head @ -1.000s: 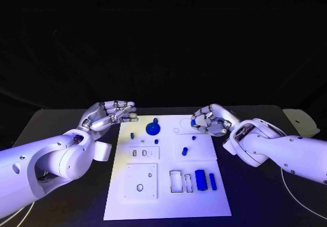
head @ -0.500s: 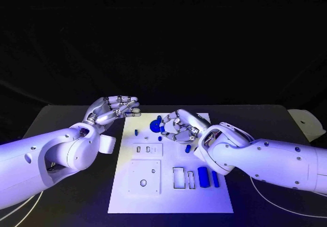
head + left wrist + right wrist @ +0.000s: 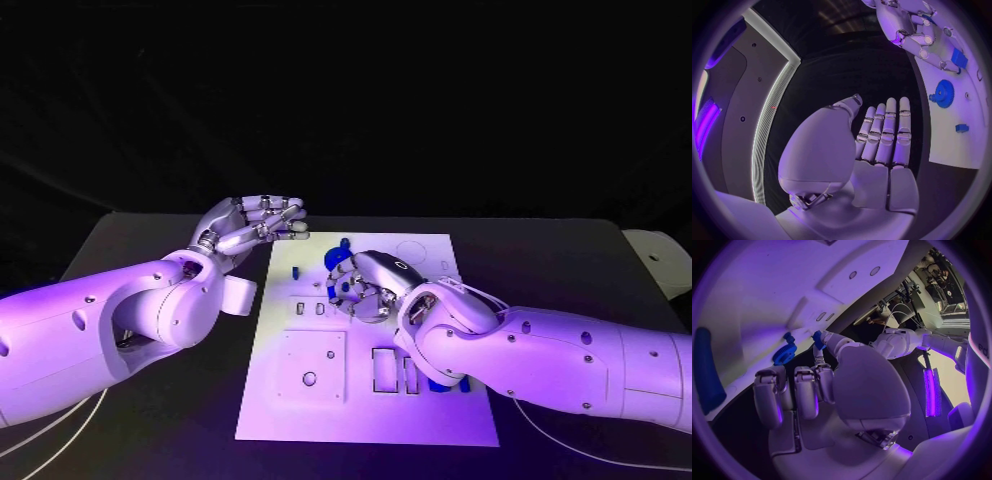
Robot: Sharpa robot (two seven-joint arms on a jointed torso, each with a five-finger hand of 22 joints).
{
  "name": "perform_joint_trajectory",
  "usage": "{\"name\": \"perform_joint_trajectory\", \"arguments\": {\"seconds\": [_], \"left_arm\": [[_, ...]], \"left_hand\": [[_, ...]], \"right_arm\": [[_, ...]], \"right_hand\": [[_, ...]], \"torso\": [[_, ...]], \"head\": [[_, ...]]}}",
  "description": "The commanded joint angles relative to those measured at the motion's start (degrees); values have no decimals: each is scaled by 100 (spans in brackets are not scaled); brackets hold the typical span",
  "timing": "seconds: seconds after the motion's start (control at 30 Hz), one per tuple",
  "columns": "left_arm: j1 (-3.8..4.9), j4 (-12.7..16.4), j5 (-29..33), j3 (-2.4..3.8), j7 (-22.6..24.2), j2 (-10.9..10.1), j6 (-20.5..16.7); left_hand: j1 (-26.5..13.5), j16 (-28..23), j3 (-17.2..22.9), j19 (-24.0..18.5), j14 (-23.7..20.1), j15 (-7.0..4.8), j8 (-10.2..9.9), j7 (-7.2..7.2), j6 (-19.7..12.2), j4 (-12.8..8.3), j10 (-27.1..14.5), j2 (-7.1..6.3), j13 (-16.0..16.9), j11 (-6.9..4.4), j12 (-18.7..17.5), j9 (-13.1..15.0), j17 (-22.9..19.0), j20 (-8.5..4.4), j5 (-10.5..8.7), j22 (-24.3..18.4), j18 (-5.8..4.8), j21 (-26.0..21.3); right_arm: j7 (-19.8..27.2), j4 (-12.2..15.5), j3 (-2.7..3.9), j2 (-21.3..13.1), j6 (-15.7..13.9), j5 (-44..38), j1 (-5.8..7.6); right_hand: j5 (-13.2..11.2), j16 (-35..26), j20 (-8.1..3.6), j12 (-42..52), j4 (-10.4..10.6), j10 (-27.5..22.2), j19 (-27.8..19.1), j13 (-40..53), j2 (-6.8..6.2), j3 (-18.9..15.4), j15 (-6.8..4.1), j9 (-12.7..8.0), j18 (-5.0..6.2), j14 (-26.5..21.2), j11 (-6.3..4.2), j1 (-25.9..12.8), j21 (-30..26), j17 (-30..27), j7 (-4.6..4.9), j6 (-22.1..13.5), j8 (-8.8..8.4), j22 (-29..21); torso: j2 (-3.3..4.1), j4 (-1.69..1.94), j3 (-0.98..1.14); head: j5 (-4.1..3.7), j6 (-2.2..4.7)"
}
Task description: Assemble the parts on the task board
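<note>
**Right hand over mid-board; left hand idle off the far-left corner**

Task board (image 3: 433, 420) lies centred on the black table (image 3: 577, 260). Blue gear (image 3: 339, 258) sits on its far part, just beyond the right hand (image 3: 368, 285). That hand hovers over the board's middle with fingers curled; it holds a blue part. Blue bar (image 3: 706, 367) lies on the board's near-right area. Left hand (image 3: 253, 225) is off the far-left corner, fingers straight and together, holding nothing.

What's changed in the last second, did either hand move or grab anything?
The right hand moved from the task board's far right edge inward over its middle, near the blue gear; it carried a blue part along. The left hand stayed raised beside the board's far left corner, holding nothing. The other parts kept their places.
</note>
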Motion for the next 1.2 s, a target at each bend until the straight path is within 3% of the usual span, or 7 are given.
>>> {"name": "perform_joint_trajectory", "arguments": {"seconds": [0.03,0.27,0.93,1.2], "left_arm": [[5,18,-10,3,22,15,102],[5,30,-10,3,17,9,104],[5,41,-10,2,2,-16,106],[5,43,-10,2,-3,-24,106]], "left_hand": [[-3,-20,43,36,-34,-5,-20,95,-10,-3,36,-42,9,-1,-36,-9,6,7,-16,-8,31,14],[-3,-20,43,36,-34,-5,-20,95,-10,-3,36,-42,9,-1,-36,-9,6,7,-16,-8,31,14],[-9,-22,59,39,-32,-8,-17,92,-2,-10,48,-44,9,-4,-40,-8,16,6,-18,-11,31,16],[-9,-22,59,39,-32,-8,-17,92,-2,-10,48,-44,9,-4,-40,-8,16,6,-18,-11,31,16]], "right_arm": [[-222,-57,-1,61,283,-459,-31],[-264,-84,-12,136,432,-538,-81],[-395,-94,-16,146,668,-674,-96],[-412,-112,-16,144,641,-701,-96]], "right_hand": [[-32,24,-25,-15,-1,-8,600,804,3,16,-20,156,-40,592,11,-36,24,1487,6,31,97,1508],[-64,24,-25,-10,0,-3,600,809,-10,14,-21,161,-40,592,10,-64,24,1487,4,32,107,1508],[-189,20,-24,-24,24,-12,600,799,-77,-7,-19,162,-40,590,13,-190,24,1478,11,-6,114,1508],[-249,13,30,-191,72,-165,600,670,-202,-2,59,64,-40,586,115,-329,24,1460,136,-318,-69,1508]], "torso": [[-3,1,5],[-8,-6,8],[-9,-2,1],[-11,4,1]], "head": [[27,-31],[61,-81],[40,-100],[36,-101]]}}
